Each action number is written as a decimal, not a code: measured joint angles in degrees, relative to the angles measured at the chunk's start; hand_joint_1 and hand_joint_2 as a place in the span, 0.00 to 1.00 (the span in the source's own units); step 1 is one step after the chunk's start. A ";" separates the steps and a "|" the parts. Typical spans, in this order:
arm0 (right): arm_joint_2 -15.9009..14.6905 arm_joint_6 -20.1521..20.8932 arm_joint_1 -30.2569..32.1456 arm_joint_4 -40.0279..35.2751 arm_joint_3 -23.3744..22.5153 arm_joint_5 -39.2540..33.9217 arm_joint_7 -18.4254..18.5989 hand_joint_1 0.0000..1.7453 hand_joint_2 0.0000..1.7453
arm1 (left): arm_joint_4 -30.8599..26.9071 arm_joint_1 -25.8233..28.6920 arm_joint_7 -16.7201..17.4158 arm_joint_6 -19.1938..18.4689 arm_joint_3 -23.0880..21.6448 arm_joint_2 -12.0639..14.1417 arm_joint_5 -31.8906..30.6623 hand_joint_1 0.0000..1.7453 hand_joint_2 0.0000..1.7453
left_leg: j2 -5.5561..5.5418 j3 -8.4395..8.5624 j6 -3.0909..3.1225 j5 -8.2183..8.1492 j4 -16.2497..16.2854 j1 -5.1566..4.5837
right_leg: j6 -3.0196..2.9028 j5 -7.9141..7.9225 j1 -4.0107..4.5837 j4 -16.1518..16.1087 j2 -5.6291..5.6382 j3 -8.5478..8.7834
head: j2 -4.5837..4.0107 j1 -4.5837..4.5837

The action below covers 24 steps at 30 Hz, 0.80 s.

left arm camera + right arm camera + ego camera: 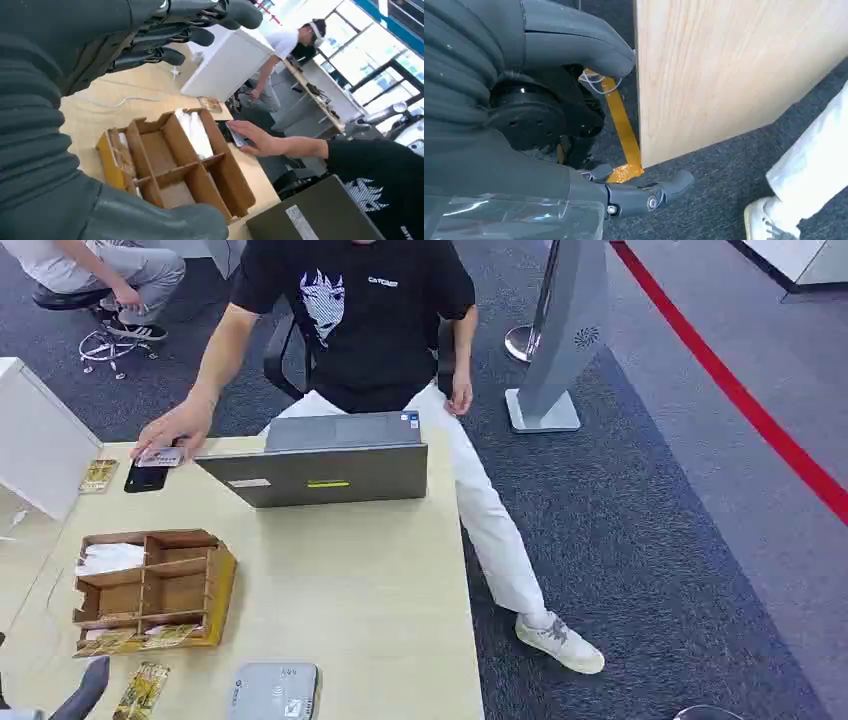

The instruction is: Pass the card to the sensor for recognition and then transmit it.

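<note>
A person seated across the table (pixel 380 580) presses a pale card (pixel 160 457) onto a black device (pixel 143 479) at the far left; the left wrist view shows the card (pixel 238 138) under the person's hand (pixel 257 141). A grey reader (pixel 272 691) with a contactless mark lies at the near edge. My left hand (pixel 85 689) hovers at the near left corner. In its wrist view my left hand (pixel 125 60) has its fingers (pixel 190 35) spread above the wooden box (pixel 175 160) and holds nothing. My right hand (pixel 574 120) hangs beside the table's side panel (pixel 724 75), fingers apart, holding nothing.
A wooden compartment box (pixel 155 590) with white paper stands at the left. A grey laptop (pixel 320 472) sits at the far middle. Yellow packets lie at the far left (pixel 98 475) and near edge (pixel 141 691). A white box (pixel 35 440) borders the left side.
</note>
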 joint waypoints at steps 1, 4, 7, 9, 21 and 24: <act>0.00 0.20 -0.08 0.04 -0.17 0.26 0.00 0.00 1.00 | 0.35 -0.92 0.48 0.02 -0.48 0.69 -1.40 0.00 1.00 | 0.00 0.00 0.00 0.00 0.00 0.00 | 0.00 0.00 0.00 0.00 0.00 0.00 | 0.00 0.00; 0.00 0.92 -0.36 0.24 -0.57 1.31 -0.20 0.00 1.00 | 1.49 -3.67 2.01 0.09 -1.73 3.30 -5.40 0.00 1.00 | 0.00 -0.01 0.00 0.00 0.00 0.00 | 0.00 0.00 0.00 0.00 0.00 0.00 | 0.00 0.00; 0.00 1.55 -0.80 0.52 -1.22 2.45 -0.31 0.00 1.00 | 2.73 -6.82 3.45 0.11 -3.17 6.06 -9.53 0.00 1.00 | 0.01 -0.01 0.00 0.00 0.00 0.00 | 0.00 0.00 0.00 0.00 0.01 0.00 | 0.00 0.02; 0.00 2.10 -1.03 0.68 -1.57 3.23 -0.39 0.00 1.00 | 3.72 -8.76 4.48 0.11 -4.15 7.62 -12.11 0.00 1.00 | 0.01 -0.01 0.00 0.00 0.00 0.00 | 0.00 0.00 0.00 0.00 0.01 -0.01 | 0.00 0.00; 0.02 5.23 -2.69 2.10 -4.08 7.96 -1.25 0.00 1.00 | 10.29 -21.52 10.88 0.09 -10.73 19.43 -29.47 0.00 1.00 | 0.01 -0.03 -0.04 0.05 0.00 0.00 | -0.03 0.03 0.00 0.02 0.05 0.03 | 0.00 0.00; 0.02 5.90 -3.06 2.45 -4.57 9.07 -1.40 0.00 1.00 | 11.69 -24.56 12.37 0.07 -12.20 22.34 -33.51 1.00 1.00 | 0.02 -0.04 -0.04 0.06 0.00 0.01 | -0.03 0.03 0.01 0.02 0.07 0.03 | 0.00 0.00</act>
